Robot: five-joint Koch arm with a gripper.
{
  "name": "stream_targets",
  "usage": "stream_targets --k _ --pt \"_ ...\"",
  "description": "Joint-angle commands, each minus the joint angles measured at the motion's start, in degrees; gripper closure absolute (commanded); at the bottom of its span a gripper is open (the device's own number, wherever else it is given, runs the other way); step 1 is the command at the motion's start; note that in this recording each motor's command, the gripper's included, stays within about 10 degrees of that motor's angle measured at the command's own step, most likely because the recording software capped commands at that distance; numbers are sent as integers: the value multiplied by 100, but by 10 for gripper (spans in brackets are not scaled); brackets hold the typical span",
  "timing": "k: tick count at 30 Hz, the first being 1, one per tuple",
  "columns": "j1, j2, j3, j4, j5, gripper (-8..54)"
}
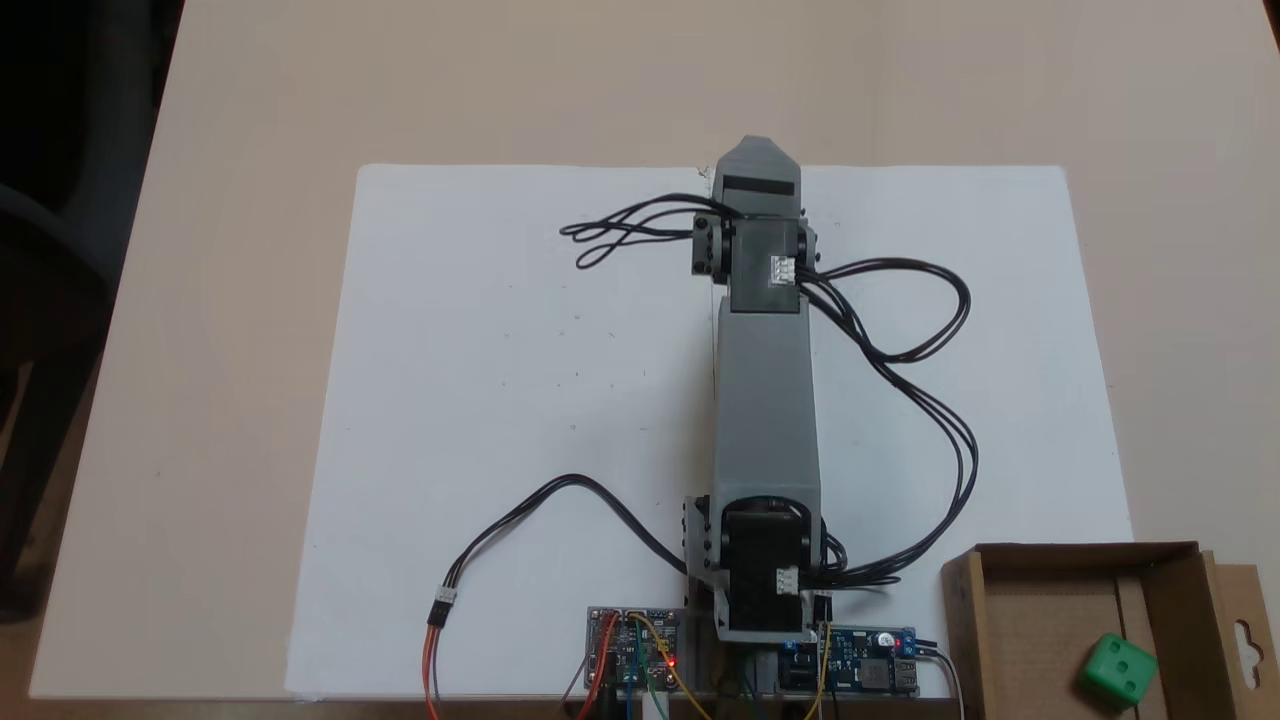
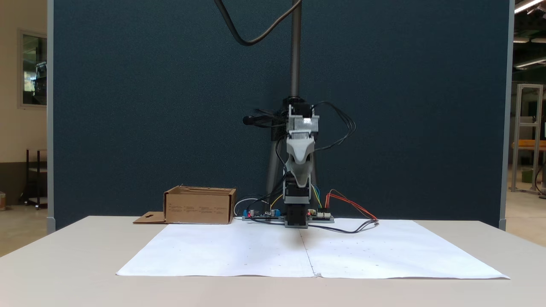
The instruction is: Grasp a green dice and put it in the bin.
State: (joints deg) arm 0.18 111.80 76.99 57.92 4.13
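From the front my gripper [image 2: 300,181] hangs folded over the base, jaws stacked; I cannot tell whether they are parted. Farther back, the green dice [image 1: 1118,673] already lies inside the bin [image 1: 962,610]. I judge parking suffices: stay centred, clear of cardboard.

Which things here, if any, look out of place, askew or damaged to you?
Nothing stands out. The green dice lies inside the bin, tilted on the cardboard floor. The bin sits upright beside the arm's base, its side flap flat on the table. The gripper hangs folded, pointing down; its jaws cannot be told apart.
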Motion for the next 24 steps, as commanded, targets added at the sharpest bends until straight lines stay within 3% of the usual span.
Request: stream_targets --k 1,18,24 --pt "9 316 255 -947 299 17" --pt "97 1775 2909 -4480 264 19" --pt "105 1881 3850 -5658 -475 8"
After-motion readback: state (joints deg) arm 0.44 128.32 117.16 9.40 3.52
